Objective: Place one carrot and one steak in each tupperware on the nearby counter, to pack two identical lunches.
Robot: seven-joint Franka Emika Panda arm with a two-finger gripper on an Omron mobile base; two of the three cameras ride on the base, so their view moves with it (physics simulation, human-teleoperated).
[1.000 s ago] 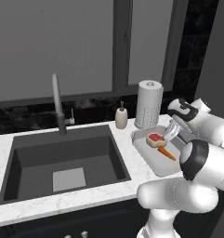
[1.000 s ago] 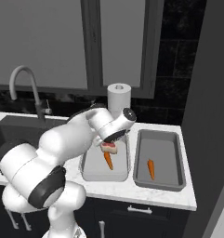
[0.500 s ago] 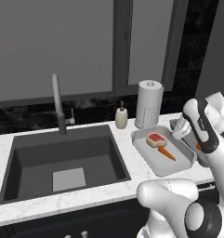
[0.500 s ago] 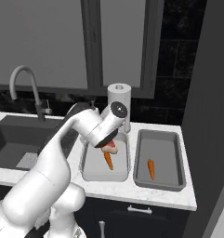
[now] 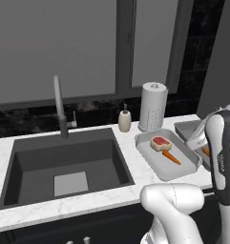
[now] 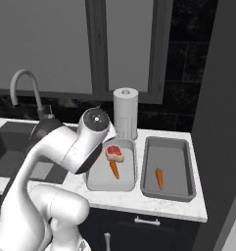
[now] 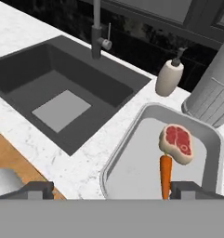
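Here, the gripper point(image 7: 106, 189) hangs empty, jaws wide, above the lighter tupperware point(image 6: 101, 178) holding steak point(image 6: 115, 152) and carrot point(image 6: 114, 168); the darker tupperware point(image 6: 182, 184) lacks steak, risking unequal lunches

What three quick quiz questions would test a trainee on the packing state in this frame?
1. True or false: the lighter tupperware holds both a steak and a carrot.
2. What lies in the darker tupperware? A) a steak only B) a second carrot only C) nothing
3. Fill in: the paper towel roll stands beside the soap ______, behind the lighter tupperware.

Key: 1 true; 2 B; 3 dispenser. The gripper has its jaws open and empty.
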